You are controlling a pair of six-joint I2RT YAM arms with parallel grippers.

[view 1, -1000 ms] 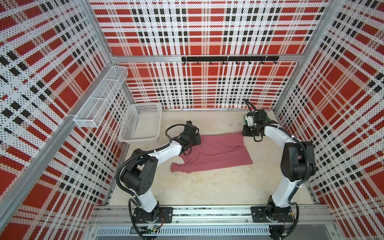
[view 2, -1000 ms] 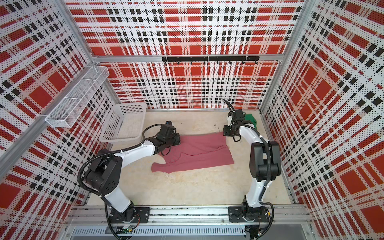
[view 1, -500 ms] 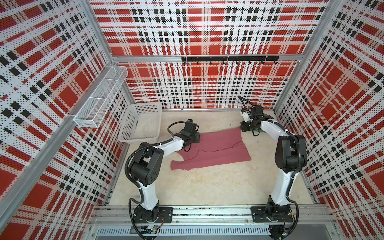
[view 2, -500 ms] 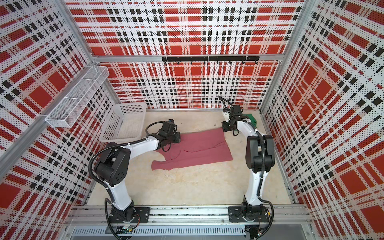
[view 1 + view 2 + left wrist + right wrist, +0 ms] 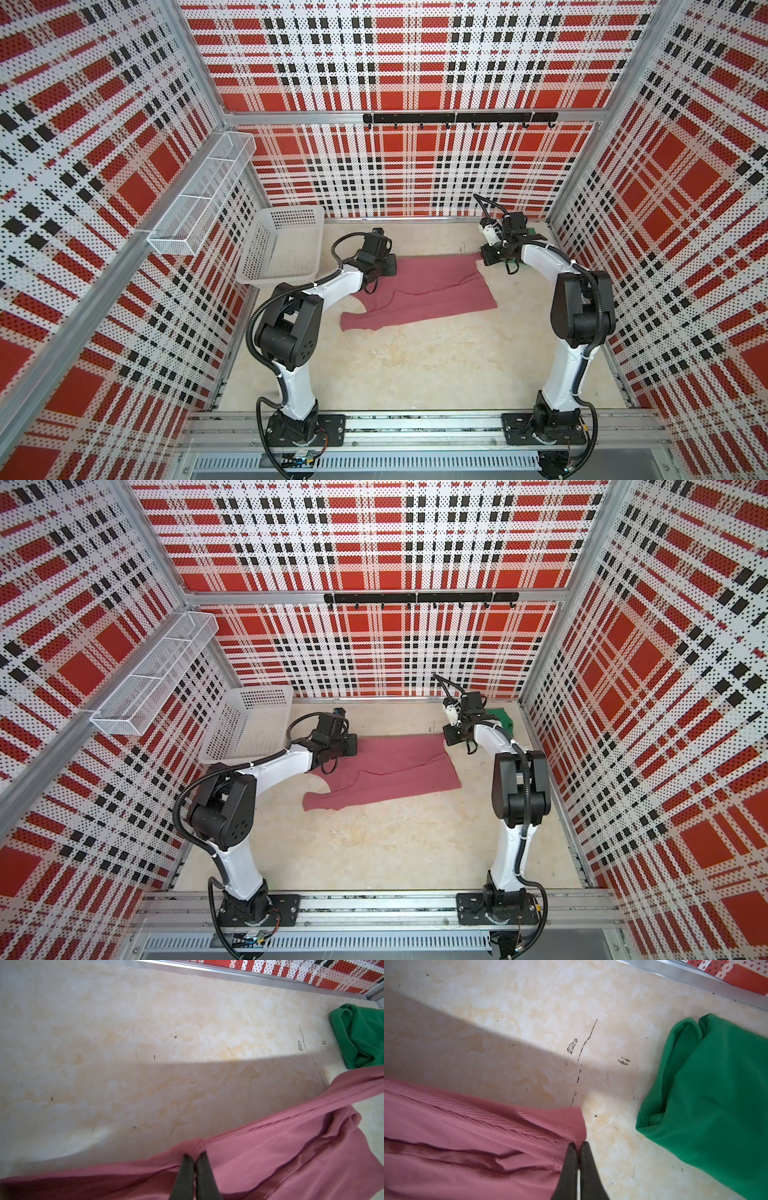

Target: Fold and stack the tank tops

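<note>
The rose-pink tank top (image 5: 419, 293) (image 5: 386, 771) lies spread on the beige floor in both top views. Its far edge is raised and creased between the two arms. My left gripper (image 5: 390, 266) (image 5: 195, 1155) is shut on that edge at the strap end. My right gripper (image 5: 484, 259) (image 5: 578, 1145) is shut on the far corner at the hem end. The green tank top (image 5: 500, 717) (image 5: 716, 1095) sits bunched by the back right corner, a little beyond the right gripper. It also shows in the left wrist view as a green tank top (image 5: 361, 1036) past the pink cloth.
A white perforated basket (image 5: 286, 212) (image 5: 249, 721) leans in the back left corner, close behind the left arm. A wire shelf (image 5: 199, 199) hangs on the left wall. A black hook rail (image 5: 457, 118) runs along the back wall. Plaid walls enclose three sides.
Both grippers, still shut on the pink top's far edge, have moved toward the back wall. The cloth has slid back with them, and both arms' elbows now stand nearer the back.
</note>
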